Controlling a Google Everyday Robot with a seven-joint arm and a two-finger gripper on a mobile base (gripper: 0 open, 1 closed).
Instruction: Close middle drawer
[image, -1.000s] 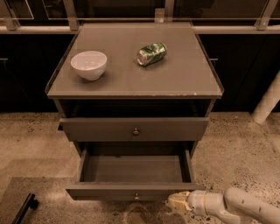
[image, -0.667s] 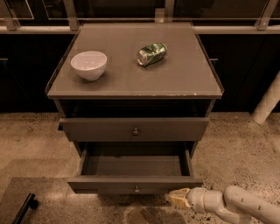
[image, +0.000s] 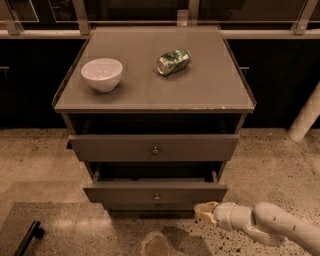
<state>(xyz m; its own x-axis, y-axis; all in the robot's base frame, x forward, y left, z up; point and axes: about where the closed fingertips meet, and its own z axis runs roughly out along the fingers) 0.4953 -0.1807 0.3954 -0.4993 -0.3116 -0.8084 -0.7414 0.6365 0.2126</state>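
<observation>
Sitting at 4 o'clock of the knob (image: 157, 196), the gripper (image: 205, 211) (clenched or released, I cannot tell) meets the right end of the middle drawer (image: 120, 192), which stands partly out, seemingly to shove it toward 12 o'clock.

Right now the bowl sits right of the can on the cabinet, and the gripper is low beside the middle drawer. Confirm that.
No: the camera view shows the bowl left of the can on the cabinet. The gripper is low beside the middle drawer, at its right corner.
</observation>
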